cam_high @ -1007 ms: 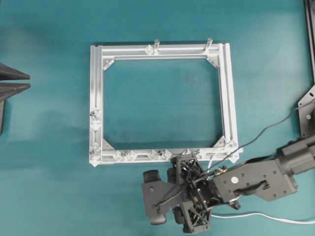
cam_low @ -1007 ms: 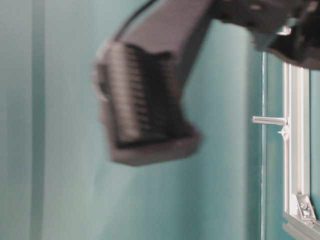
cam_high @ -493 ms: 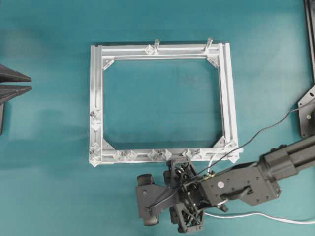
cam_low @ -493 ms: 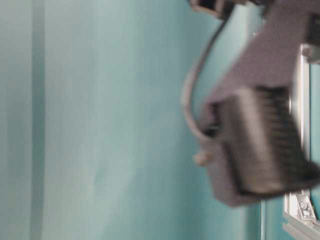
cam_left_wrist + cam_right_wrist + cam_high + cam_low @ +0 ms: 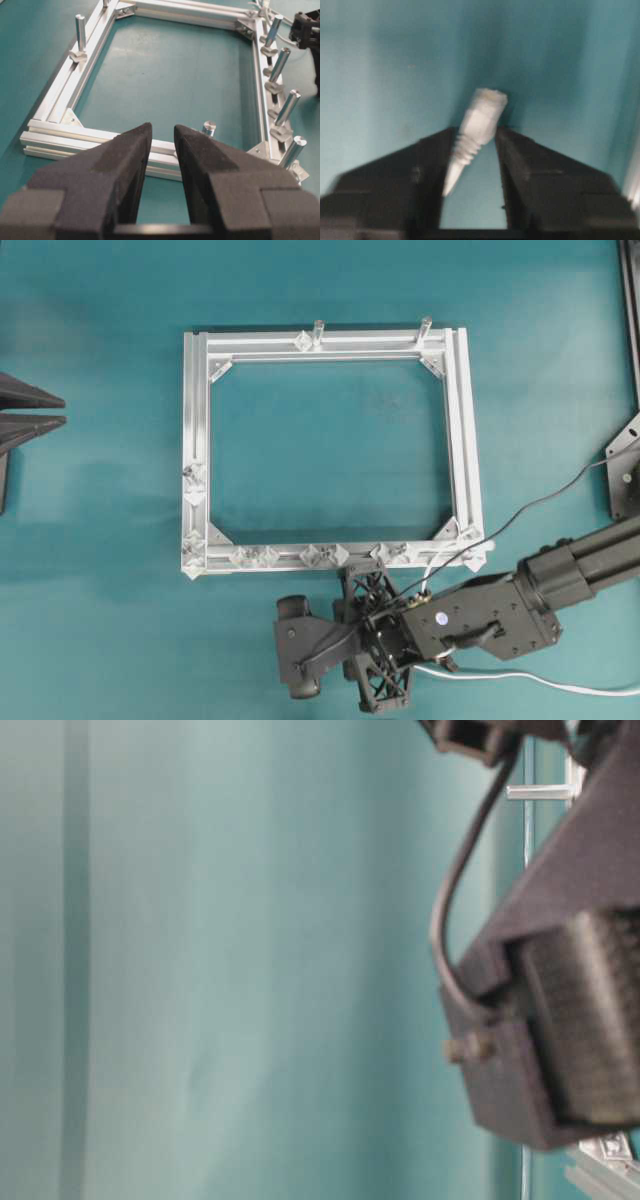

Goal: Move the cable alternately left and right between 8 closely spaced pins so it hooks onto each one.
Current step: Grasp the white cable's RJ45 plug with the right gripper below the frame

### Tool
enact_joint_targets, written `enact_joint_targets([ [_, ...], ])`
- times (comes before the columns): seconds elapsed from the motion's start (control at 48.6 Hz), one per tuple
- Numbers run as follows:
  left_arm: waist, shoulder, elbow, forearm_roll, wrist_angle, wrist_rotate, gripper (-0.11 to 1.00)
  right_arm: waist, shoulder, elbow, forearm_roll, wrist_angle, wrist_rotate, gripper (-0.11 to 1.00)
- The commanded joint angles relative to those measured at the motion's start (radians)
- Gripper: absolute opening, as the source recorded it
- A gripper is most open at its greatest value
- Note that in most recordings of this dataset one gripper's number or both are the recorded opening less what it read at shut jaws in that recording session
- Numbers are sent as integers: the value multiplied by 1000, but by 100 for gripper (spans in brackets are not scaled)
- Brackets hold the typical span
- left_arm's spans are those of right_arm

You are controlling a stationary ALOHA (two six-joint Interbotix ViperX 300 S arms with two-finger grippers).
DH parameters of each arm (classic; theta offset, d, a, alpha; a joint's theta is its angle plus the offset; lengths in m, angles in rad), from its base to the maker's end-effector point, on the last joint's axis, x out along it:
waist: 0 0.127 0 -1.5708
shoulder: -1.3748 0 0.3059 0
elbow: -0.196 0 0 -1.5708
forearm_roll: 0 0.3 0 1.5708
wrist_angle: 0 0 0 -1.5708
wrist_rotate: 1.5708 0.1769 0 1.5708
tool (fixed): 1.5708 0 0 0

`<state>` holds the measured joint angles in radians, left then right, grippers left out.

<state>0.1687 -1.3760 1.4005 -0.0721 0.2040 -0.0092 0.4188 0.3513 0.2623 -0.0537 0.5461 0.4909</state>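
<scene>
Plug between the right claw's fingers

Fingers of the right claw stand close on either side of the cable's plug, one touching it; a firm grip I cannot tell. Only the right wrist view shows this: the plug tilts, tip away from the claw. Overhead, the cable trails right across the counter beside the frame with its pins. Left claw is parted, holding nothing.

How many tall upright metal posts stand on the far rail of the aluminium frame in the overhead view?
2. The left post stands near the middle of the far rail, and the right post stands near its right corner. Nothing covers this rail, so none seems hidden.
</scene>
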Motion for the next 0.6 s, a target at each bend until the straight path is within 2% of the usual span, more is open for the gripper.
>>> enact_joint_targets([
  [0.0, -2, 17, -9, 3, -3, -9, 31, 2, -14, -17, 0, 5, 0, 24],
  [0.062, 0, 17, -11, 3, -3, -9, 31, 2, -14, -17, 0, 11, 0, 16],
  [0.576, -2, 17, -9, 3, 0, -9, 31, 2, -20, -31, 2, 35, 6, 15],
])
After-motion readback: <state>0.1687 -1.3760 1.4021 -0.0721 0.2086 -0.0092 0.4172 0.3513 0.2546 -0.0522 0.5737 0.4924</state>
